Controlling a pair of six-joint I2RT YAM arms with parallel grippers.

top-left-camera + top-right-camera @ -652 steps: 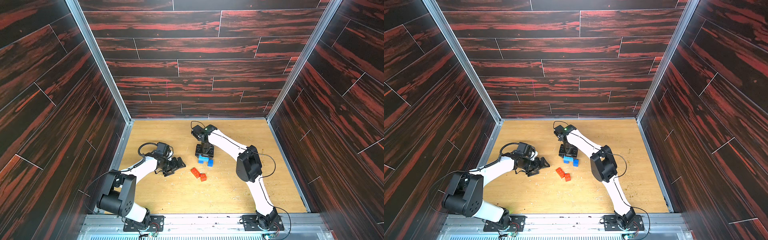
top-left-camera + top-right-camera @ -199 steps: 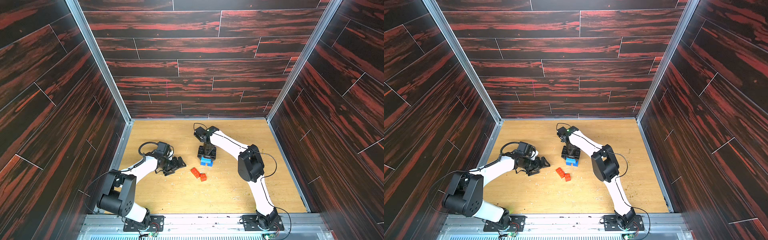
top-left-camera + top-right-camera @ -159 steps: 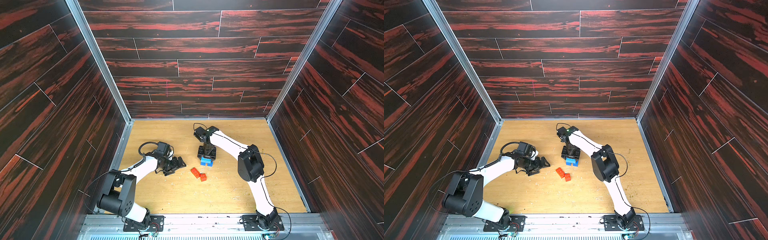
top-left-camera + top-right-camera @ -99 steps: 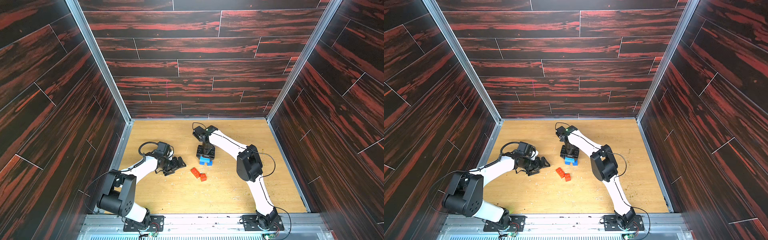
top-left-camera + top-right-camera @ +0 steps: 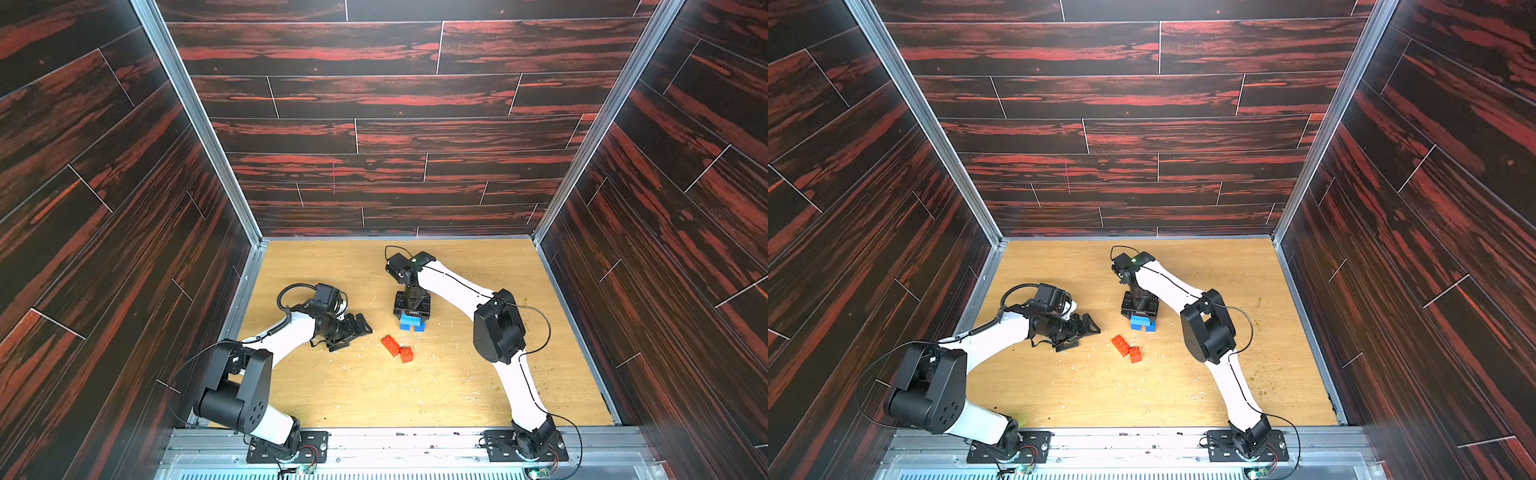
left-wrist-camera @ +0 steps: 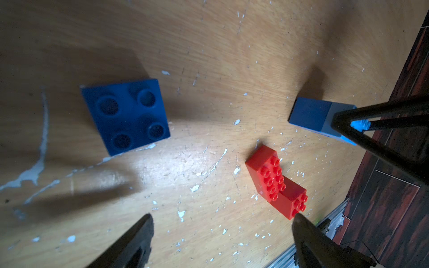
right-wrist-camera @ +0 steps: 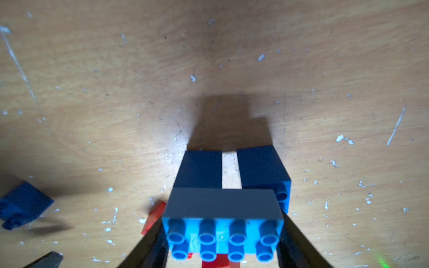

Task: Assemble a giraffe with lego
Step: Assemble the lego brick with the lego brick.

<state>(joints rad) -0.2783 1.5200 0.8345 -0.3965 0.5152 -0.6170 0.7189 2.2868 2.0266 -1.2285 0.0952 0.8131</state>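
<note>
Red bricks (image 7: 154,218): mostly hidden behind light blue brick (image 7: 222,204) held in right claw (image 7: 222,246). Loose dark blue brick (image 7: 23,204): edge-cropped, blurred.

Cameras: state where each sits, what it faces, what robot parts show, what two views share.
Top views: high over the near edge, looking down at the floor; left arm, right arm, left hand, right hand.
Left wrist: on left arm, facing the floor; open fingers, loose dark blue brick, red bricks.
Right wrist: on right arm, facing down; fingers flank the light blue brick on dark blue legs.
Shared: both wrist views show the red bricks.
</note>
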